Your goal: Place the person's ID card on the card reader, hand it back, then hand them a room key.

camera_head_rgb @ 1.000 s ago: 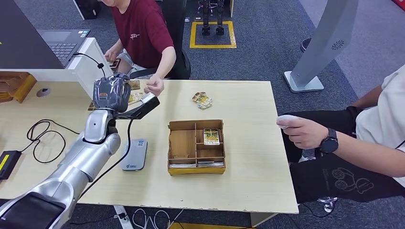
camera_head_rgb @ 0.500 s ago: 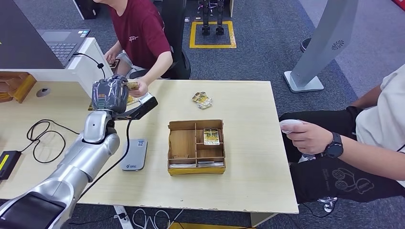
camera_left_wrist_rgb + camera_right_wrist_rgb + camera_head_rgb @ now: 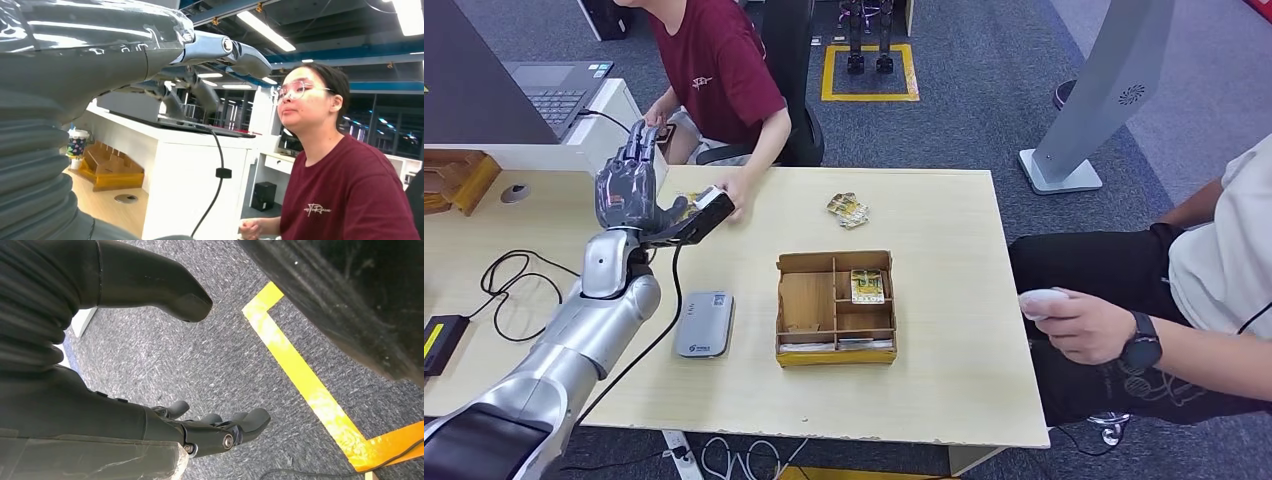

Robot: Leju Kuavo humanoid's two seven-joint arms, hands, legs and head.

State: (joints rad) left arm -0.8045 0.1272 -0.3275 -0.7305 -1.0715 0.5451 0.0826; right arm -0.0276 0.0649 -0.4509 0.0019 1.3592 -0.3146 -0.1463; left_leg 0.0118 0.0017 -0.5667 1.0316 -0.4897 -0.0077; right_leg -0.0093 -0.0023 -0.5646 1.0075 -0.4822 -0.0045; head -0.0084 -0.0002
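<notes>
ID card has just gone from the spread, empty left hand to the person's hand.

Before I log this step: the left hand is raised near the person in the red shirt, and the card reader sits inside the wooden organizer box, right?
Not quite. In the head view, the card reader lies on the table beside the wooden organizer box, not inside it. The left hand is raised near the person in the red shirt.
</notes>
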